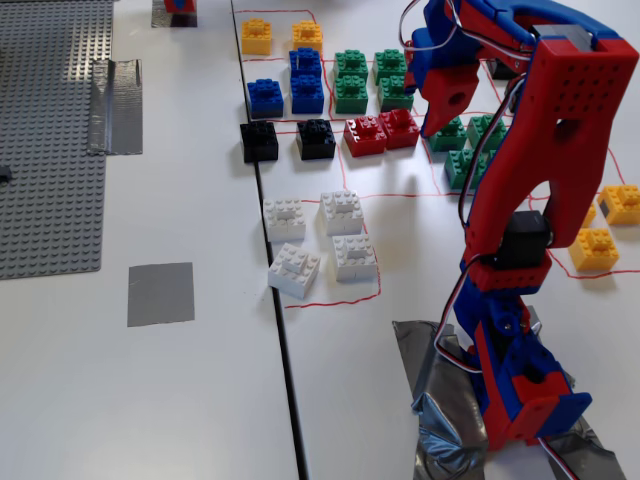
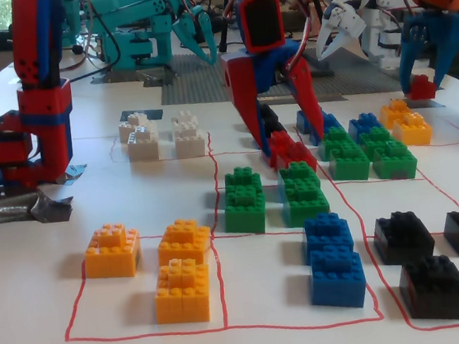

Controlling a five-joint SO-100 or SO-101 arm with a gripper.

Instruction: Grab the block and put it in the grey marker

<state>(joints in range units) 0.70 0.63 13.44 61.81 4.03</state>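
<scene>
Two red bricks (image 1: 381, 131) sit side by side between the black and green bricks; in a fixed view they overlap low between the fingers (image 2: 290, 150). My gripper (image 1: 436, 125) hangs open just right of them, over green bricks. In a fixed view the gripper (image 2: 290, 136) stands open with one red finger (image 2: 244, 104) on each side of the red bricks, tips close to the table. It holds nothing. The grey marker (image 1: 160, 293), a flat tape square, lies on the left table half, far from the gripper.
Yellow, blue, green (image 1: 352, 80), black (image 1: 260, 141) and white (image 1: 342, 212) bricks crowd red-outlined cells. A grey baseplate (image 1: 50, 130) and wrinkled tape strip (image 1: 115, 105) lie at left. Another tape patch (image 1: 165, 14) at top carries a red brick (image 2: 421, 86) under another arm.
</scene>
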